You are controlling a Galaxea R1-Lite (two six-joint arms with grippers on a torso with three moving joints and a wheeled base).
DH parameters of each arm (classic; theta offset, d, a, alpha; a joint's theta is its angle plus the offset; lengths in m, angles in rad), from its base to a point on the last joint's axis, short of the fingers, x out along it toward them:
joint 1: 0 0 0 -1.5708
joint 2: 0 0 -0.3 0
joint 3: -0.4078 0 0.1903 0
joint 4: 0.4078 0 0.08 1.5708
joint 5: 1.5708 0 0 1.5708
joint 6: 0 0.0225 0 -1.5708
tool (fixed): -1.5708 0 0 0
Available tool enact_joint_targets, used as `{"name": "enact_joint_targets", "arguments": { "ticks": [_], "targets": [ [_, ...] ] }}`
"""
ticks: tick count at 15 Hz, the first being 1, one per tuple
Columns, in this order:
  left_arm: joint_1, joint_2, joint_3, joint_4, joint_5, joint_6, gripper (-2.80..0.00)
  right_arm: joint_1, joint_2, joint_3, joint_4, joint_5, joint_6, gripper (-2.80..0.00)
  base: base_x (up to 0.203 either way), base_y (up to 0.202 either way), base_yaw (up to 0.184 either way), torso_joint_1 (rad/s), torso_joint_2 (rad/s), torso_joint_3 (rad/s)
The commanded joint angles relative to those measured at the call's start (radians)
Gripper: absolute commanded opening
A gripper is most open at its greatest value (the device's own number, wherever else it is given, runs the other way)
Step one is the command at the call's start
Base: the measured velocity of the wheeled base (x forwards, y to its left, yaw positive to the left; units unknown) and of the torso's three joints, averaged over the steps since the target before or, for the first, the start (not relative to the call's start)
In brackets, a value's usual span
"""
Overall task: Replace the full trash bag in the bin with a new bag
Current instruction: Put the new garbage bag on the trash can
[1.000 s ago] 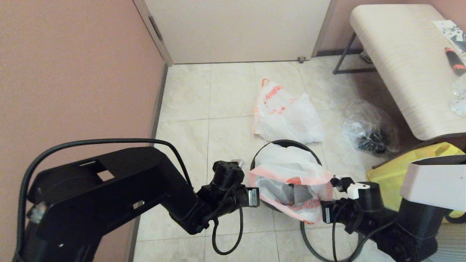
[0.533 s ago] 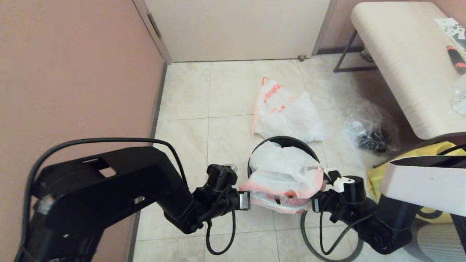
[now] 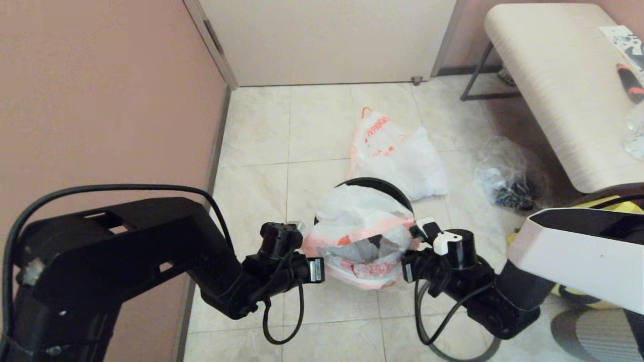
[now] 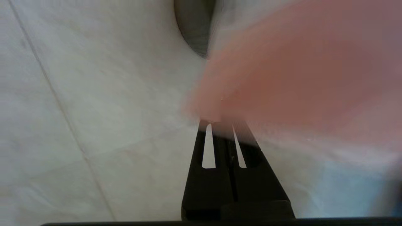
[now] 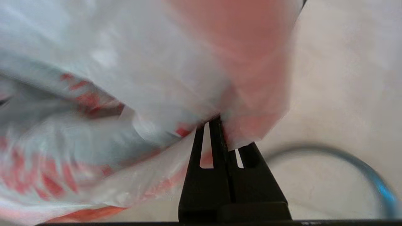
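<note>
The new bag (image 3: 359, 236), thin white plastic with a pink-orange hem and red print, is stretched open between my two grippers over the near side of the bin (image 3: 375, 181). My left gripper (image 3: 317, 269) is shut on the bag's left hem (image 4: 282, 62). My right gripper (image 3: 406, 270) is shut on the right hem (image 5: 251, 94). Only the black far rim of the bin shows behind the bag. The full trash bag (image 3: 397, 158), lumpy white with orange lettering, lies on the floor just beyond the bin. The grey hoop (image 5: 378, 186) lies on the tiles beside my right gripper.
A clear bag of black bits (image 3: 508, 183) lies right of the bin. The bench (image 3: 563, 85) stands at the far right, with a yellow tote (image 3: 624, 203) below it behind my right arm. A pink wall (image 3: 100, 100) runs along the left and a door (image 3: 327, 40) closes the far end.
Both grippers have carried the new bag to the left and slightly farther from me. The bin has shifted left with it. The full bag has not moved.
</note>
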State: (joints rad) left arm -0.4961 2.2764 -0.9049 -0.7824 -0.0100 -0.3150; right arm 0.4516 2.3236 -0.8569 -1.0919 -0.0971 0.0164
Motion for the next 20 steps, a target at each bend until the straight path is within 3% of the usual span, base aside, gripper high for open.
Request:
{"name": "enact_joint_targets", "arguments": {
  "ticks": [1,6,11,12,17,20],
  "targets": [
    [0.040,0.028,-0.014,-0.017,0.003,0.018,-2.80,0.014,0.016,-0.091,0.078,0.000,-0.001,-2.80,0.000,0.000,0.000,0.000,0.00,0.000],
    [0.051,0.070,-0.077,-0.020,0.102,0.022,-2.80,0.002,0.049,-0.162,0.133,0.000,-0.044,-2.80,0.000,0.000,0.000,0.000,0.00,0.000],
    [0.039,0.046,-0.075,-0.023,0.114,0.016,-2.80,-0.002,0.016,-0.134,0.132,0.000,-0.039,-2.80,0.000,0.000,0.000,0.000,0.00,0.000],
    [0.039,0.039,-0.071,-0.023,0.114,0.015,0.00,-0.002,0.013,-0.130,0.132,0.000,-0.039,-2.80,0.000,0.000,0.000,0.000,0.00,0.000],
    [0.019,-0.082,0.075,-0.020,0.111,-0.008,0.00,0.002,0.008,-0.125,0.132,-0.001,-0.039,-2.80,0.000,0.000,0.000,0.000,0.00,0.000],
    [-0.021,-0.193,0.171,-0.017,0.100,-0.132,0.00,0.002,0.011,-0.125,0.132,-0.001,-0.039,-2.80,0.000,0.000,0.000,0.000,0.00,0.000]
  ]
}}
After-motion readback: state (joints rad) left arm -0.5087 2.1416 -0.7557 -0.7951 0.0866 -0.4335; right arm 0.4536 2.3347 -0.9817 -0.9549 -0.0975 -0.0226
